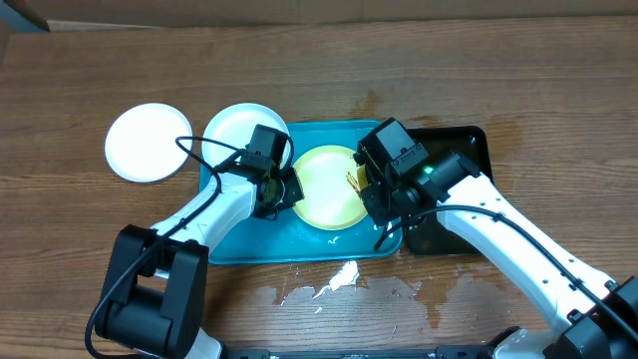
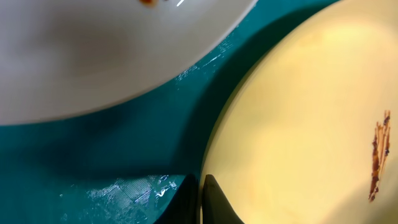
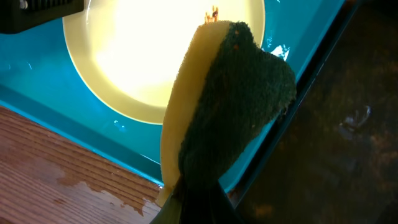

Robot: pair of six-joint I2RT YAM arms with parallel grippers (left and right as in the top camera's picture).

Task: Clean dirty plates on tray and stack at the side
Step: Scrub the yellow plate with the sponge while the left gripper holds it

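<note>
Sponge (image 3: 236, 99) pinched by right gripper (image 3: 193, 208), left gripper (image 2: 200, 202) clamping yellow-green plate (image 2: 298, 124) in turquoise tray (image 2: 93, 149)

A white plate (image 2: 93, 56) fills the upper left, out of focus, with a small brown smear (image 2: 147, 2) at the top edge of the frame; a pale yellow-green plate (image 2: 298, 124) takes up the right side, with a thin brown streak (image 2: 379, 155) near the right border; the turquoise tray (image 2: 93, 155) shows between them, with a wet sheen low down; at bottom centre the left gripper (image 2: 200, 193) has its dark fingers (image 2: 219, 206) pinched on the yellow-green plate's rim.
</note>
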